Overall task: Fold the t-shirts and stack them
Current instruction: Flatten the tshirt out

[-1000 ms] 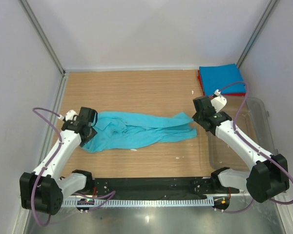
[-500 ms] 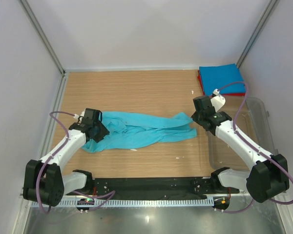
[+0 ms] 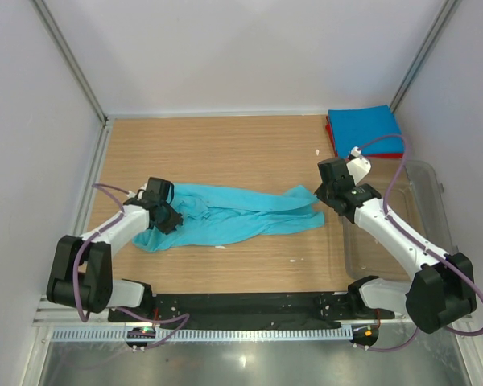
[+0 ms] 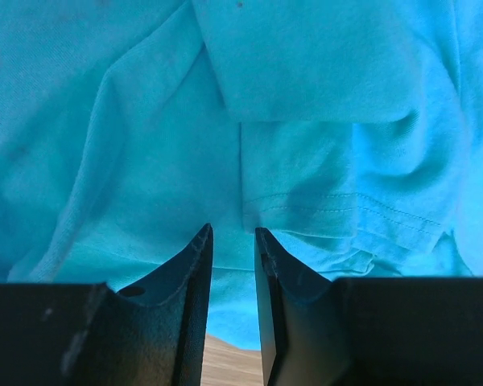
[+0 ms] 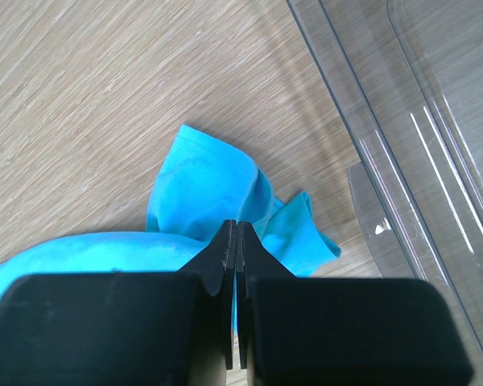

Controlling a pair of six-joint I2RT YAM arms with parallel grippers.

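Left wrist: teal t-shirt [image 4: 306,121] under left gripper [image 4: 233,233]

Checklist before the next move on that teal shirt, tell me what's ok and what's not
1. Right gripper holds the teal shirt: ok, shut on its right end.
2. Left gripper holds the left end: not ok, jaws slightly apart over the cloth.
3. Shirt spread flat for folding: not ok, bunched into a long wrinkled strip.
4. Stack in place: ok, blue shirt lies folded on the red shirt in the far right corner.
5. Shirt free of the clear tub: ok, its right end is held up beside the tub, apart from it.
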